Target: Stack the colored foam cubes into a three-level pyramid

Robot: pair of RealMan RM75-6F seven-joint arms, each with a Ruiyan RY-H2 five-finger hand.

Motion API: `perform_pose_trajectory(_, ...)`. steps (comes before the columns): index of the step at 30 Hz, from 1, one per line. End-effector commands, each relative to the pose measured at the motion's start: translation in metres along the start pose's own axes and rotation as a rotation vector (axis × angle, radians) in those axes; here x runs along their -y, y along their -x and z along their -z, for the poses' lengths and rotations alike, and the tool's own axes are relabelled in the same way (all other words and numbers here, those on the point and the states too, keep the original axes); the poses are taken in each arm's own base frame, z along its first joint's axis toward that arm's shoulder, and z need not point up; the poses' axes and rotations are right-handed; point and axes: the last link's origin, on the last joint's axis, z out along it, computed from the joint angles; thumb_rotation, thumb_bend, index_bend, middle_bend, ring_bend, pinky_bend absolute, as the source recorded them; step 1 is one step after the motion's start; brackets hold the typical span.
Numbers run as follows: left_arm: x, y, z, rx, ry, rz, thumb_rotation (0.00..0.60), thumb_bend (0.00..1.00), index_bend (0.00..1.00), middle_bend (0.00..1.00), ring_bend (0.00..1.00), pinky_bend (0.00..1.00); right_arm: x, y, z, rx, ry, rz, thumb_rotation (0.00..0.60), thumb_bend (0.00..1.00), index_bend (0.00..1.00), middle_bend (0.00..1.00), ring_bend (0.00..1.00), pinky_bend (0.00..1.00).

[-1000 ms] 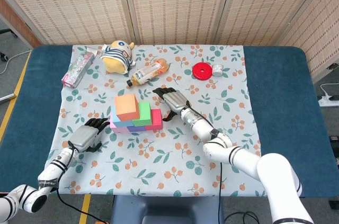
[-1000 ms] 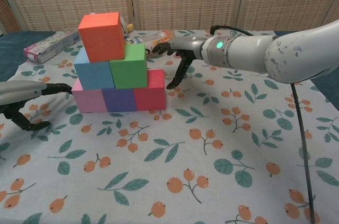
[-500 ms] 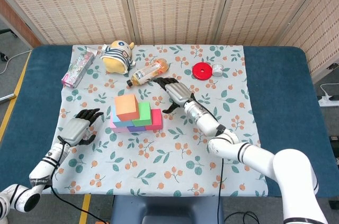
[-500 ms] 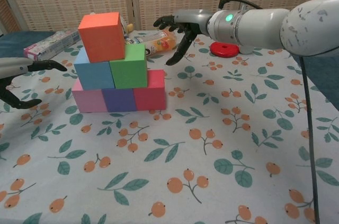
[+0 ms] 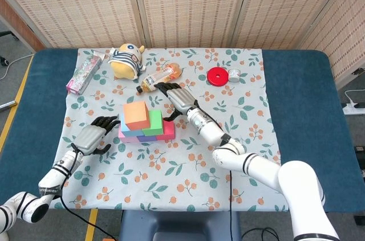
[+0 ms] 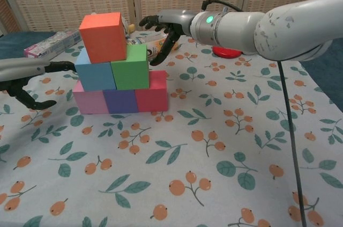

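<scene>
A foam pyramid stands mid-table. Its bottom row is a pink cube (image 6: 90, 101), a purple cube (image 6: 120, 100) and a red cube (image 6: 151, 92). A blue cube (image 6: 94, 72) and a green cube (image 6: 130, 67) sit on that row, and an orange cube (image 6: 103, 36) (image 5: 136, 115) tops them, set toward the left. My left hand (image 6: 33, 80) (image 5: 94, 137) hovers open just left of the stack, fingers spread toward it. My right hand (image 6: 162, 25) (image 5: 176, 99) hangs open above and behind the stack's right side, touching nothing.
Behind the stack lie an orange drink bottle (image 5: 160, 77), a striped plush toy (image 5: 126, 60) and a pink packet (image 5: 84, 70). A red disc (image 5: 217, 75) and a small tape roll (image 5: 234, 74) sit at the back right. The floral cloth (image 5: 188, 178) covers the table.
My right hand swung left, closer to the stack's top. My left hand moved back in toward the stack's left side. The cubes stayed put.
</scene>
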Motion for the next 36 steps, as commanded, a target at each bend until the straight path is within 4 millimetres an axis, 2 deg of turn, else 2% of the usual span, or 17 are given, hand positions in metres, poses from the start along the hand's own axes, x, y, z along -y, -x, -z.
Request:
perform_pose_trajectory(1,-0.0008,0.0002,-0.0011,0.003,0.003,-0.001,0.600,0.45,0.08,0.00,0.00,0.06,0.0016,0.0009,-0.0012,0.001,-0.003,-0.001,0.600,0.04,0.00,0.02,0.00,0.00)
perform_pose_trajectory(11,-0.0043,-0.0006,-0.0057,0.008,0.019,-0.019,0.600,0.44,0.08,0.00,0.00,0.06,0.0059,0.0037,-0.0036,0.003,-0.012,0.007,0.600,0.04,0.00,0.02,0.00,0.00)
perform_pose_trajectory(36,-0.0045,-0.0007,-0.0081,0.011,0.019,-0.031,0.600,0.44,0.08,0.00,0.00,0.06,0.0014,0.0055,-0.0010,0.008,-0.004,0.019,0.600,0.04,0.00,0.02,0.00,0.00)
